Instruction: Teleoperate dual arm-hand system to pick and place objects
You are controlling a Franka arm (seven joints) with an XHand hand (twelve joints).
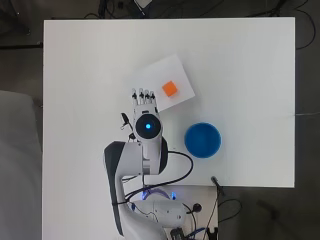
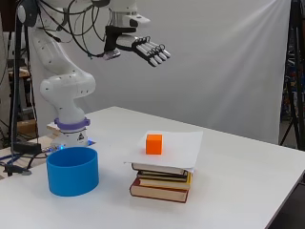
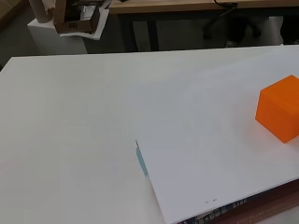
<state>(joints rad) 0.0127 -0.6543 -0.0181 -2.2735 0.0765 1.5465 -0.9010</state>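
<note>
from where the wrist camera looks, the hand itself doesn't show at all, and the orange cube (image 3: 279,108) is clipped by the edge of the picture, sitting on the white sheet (image 3: 215,158). only a sliver of the book spines (image 3: 243,210) peeks out under that sheet's edge. from straight above, the books are hidden completely beneath the paper, so the stack only reads as a tilted white rectangle (image 1: 155,80) on the white table (image 1: 250,60). the arm's own body covers the palm in that view, and just the fingers (image 1: 143,96) stick out past it.

across the table, the hand (image 2: 145,47) hangs high in the air, well above everything, palm turned downward as far as i can make out. its fingers (image 2: 157,53) are stretched out straight and lying side by side, not curled round anything. it holds nothing and touches nothing.

the cube (image 2: 154,144) rests upright on the sheet of paper (image 2: 183,148), which lies on top of the stack of books (image 2: 162,183). the blue bowl (image 2: 73,171) stands on the table (image 2: 248,191) just beside the books, nearer the arm's base, apart from them. from above, the fingertips sit over the near edge of the paper, with the cube (image 1: 170,88) beside them.
</note>
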